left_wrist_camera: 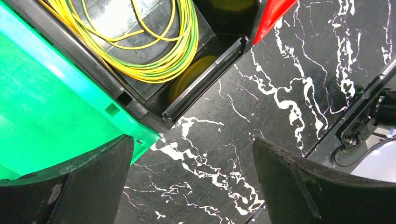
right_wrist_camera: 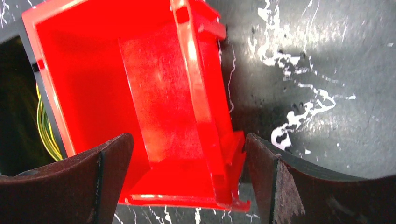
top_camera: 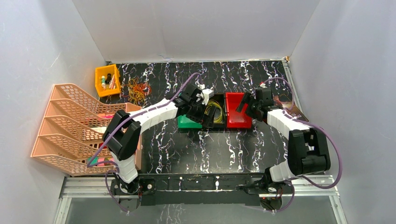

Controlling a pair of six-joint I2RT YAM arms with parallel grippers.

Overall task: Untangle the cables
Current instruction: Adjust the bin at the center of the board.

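Note:
A coil of yellow-green cables (top_camera: 214, 112) lies in a black bin (top_camera: 220, 122) between a green bin (top_camera: 189, 123) and a red bin (top_camera: 237, 113). A second tangle of orange and yellow cables (top_camera: 137, 90) lies on the table at the back left. My left gripper (top_camera: 196, 111) is open and empty; in the left wrist view it (left_wrist_camera: 191, 186) hangs over bare table by the green bin's (left_wrist_camera: 46, 102) corner, with the coil (left_wrist_camera: 154, 60) just beyond. My right gripper (right_wrist_camera: 187, 177) is open, its fingers either side of the red bin's (right_wrist_camera: 140, 93) near right corner.
A small orange bin (top_camera: 107, 79) with small items stands at the back left. Peach stacked file trays (top_camera: 70, 126) fill the left side. A dark booklet (top_camera: 292, 109) lies by the right arm. White walls enclose the marbled black table (top_camera: 210, 149).

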